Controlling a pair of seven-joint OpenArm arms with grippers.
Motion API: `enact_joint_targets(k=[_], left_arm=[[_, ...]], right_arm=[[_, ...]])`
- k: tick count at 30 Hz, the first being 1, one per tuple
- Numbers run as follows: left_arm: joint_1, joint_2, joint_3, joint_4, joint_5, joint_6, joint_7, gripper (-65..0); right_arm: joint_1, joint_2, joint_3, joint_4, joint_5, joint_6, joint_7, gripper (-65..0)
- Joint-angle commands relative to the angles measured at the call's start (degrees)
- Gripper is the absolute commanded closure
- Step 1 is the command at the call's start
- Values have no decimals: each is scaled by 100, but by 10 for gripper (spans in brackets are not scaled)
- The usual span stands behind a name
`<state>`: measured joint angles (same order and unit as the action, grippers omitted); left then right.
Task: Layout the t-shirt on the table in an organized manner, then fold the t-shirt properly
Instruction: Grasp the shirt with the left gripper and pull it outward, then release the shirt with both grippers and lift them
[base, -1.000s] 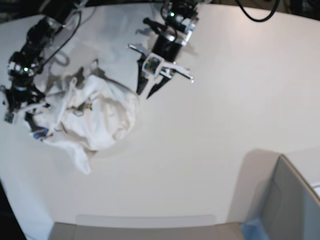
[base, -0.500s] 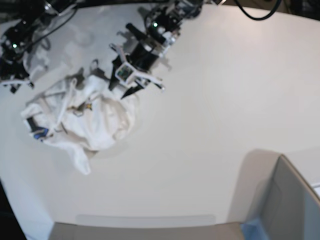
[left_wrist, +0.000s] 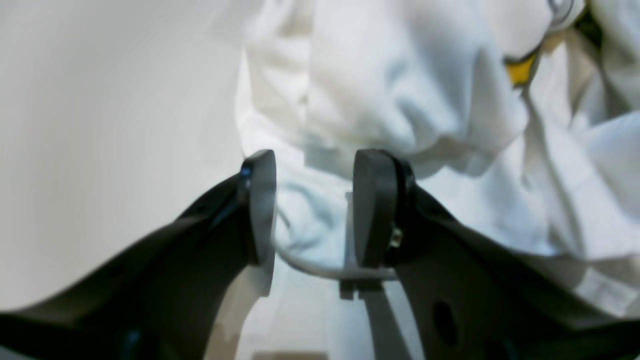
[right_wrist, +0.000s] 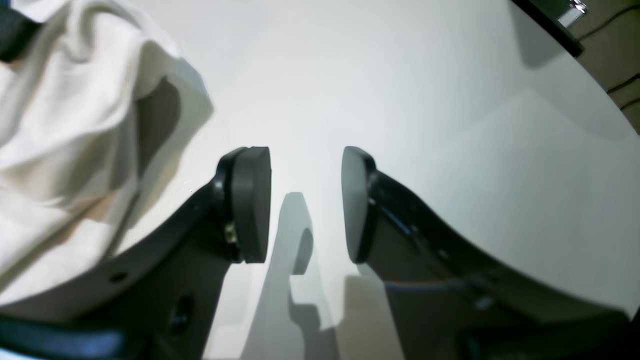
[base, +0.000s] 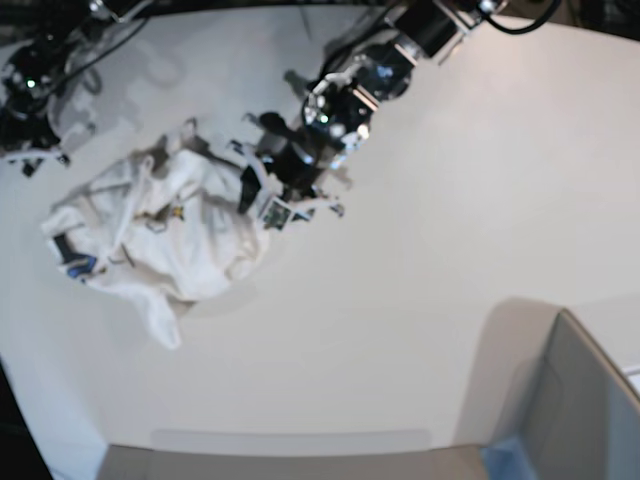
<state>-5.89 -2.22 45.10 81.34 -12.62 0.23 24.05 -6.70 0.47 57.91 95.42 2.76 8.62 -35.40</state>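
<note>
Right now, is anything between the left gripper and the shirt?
Nothing visible. The left gripper is open right at the crumpled shirt, with cloth showing between its jaws and bare table on one side of it.

One shirt, one table, two arms, one box.

I count a single white t-shirt (base: 165, 232), crumpled in one heap toward the table's (base: 420, 300) far left corner. I see two grippers: the left gripper (base: 262, 196) at the shirt's right edge and the right gripper (right_wrist: 306, 202) over bare tabletop beside the cloth, each with two black fingers. One grey box (base: 580, 410) sits at the near right corner.
</note>
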Motion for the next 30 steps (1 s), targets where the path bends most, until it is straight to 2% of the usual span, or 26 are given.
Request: enact_joint_targets(k=[1,5,9,11,15,17,21,26,28,30], left_arm=[[-119,50,-5,-86,-96,-1,25,-268],[-426,182,39,-675,-114,-1,535,-278],[-444,226,13,-815,-114,-10,579,-268],[-444,226,4,-815,-114,-10,579,-220],[-532,235,-22,-815,-114,25,579,-7],[-637,235,-145,-807,-114,25,623,0],[-646,235,-893,-631,-114,25,579,0],[-391,226,-2563,363,-114,8,641,0],[-286,209,-3020,723,-114,-1,658,0],[-189,6,-3196,996,-114,-10,658,0]], right_arm=[[50,89,16,115,18,12,142,-232],[50,89,7,115,18,12,142,-232],[68,89,7,115,18,12,142,-232],[77,89,7,115,18,12,142,-232],[103,80,-20,115,27,12,142,-232],[156,72,-81,115,18,12,142,-232],[129,89,-248,115,18,12,142,-232],[156,72,-283,115,27,12,142,-232],[156,63,-354,115,36,12,142,-232],[147,63,-494,115,36,12,142,-232]])
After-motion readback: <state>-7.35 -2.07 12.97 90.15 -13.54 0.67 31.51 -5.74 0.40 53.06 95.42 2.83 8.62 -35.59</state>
